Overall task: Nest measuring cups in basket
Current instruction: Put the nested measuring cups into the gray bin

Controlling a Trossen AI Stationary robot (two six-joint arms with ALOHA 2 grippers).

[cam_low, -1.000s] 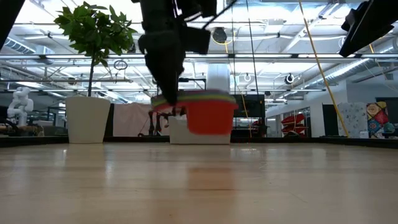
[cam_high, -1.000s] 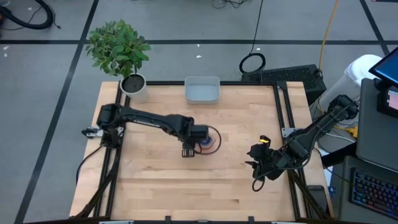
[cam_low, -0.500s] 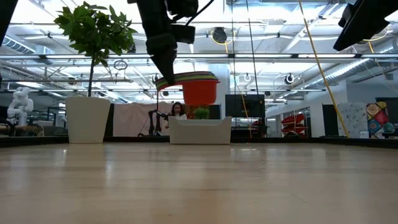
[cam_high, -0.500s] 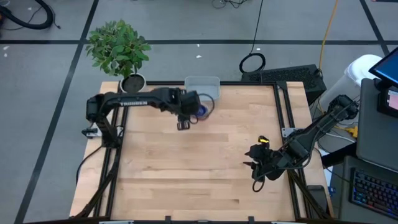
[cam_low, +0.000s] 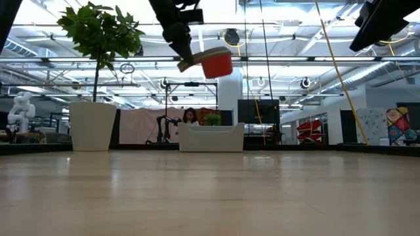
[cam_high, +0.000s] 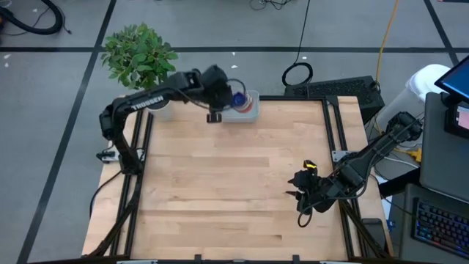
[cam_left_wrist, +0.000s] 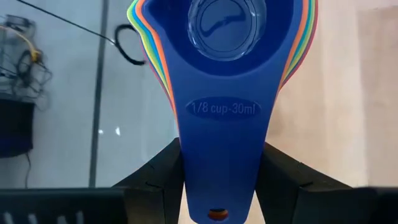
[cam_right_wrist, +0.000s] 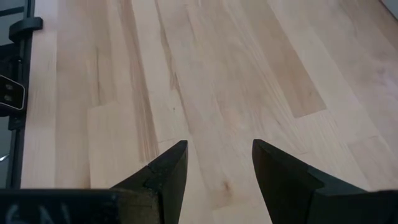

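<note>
A: Far left, a leafy potted plant (cam_high: 139, 57) sits on the back-left corner of the wooden table (cam_high: 220, 191), its white pot (cam_low: 92, 126) tall in the low view.

B: And just right of it, the left gripper (cam_high: 218, 94) is stretched out to the back edge, up in the air, jaws clenched on the handles of the stack of measuring cups (cam_high: 239, 98).

A: The wrist camera shows it well: a dark blue cup (cam_left_wrist: 229, 74) on top, printed 1/8 cup, with yellow, orange, green and red rims fanning out beneath it, a dark finger on either side of the handle.

B: From table height the red cup (cam_low: 216, 65) is the outermost one, hanging tilted, well above the pale basket (cam_low: 211, 137).

A: From overhead the stack hovers over that basket (cam_high: 250, 111), which rests at the table's back edge. Nothing's in it that I can make out.

B: Now across to the right: the right gripper (cam_high: 300, 196) waits up in the air near the table's right edge, fingers (cam_right_wrist: 283, 177) spread apart, holding nothing, only bare wood beyond them.
</note>
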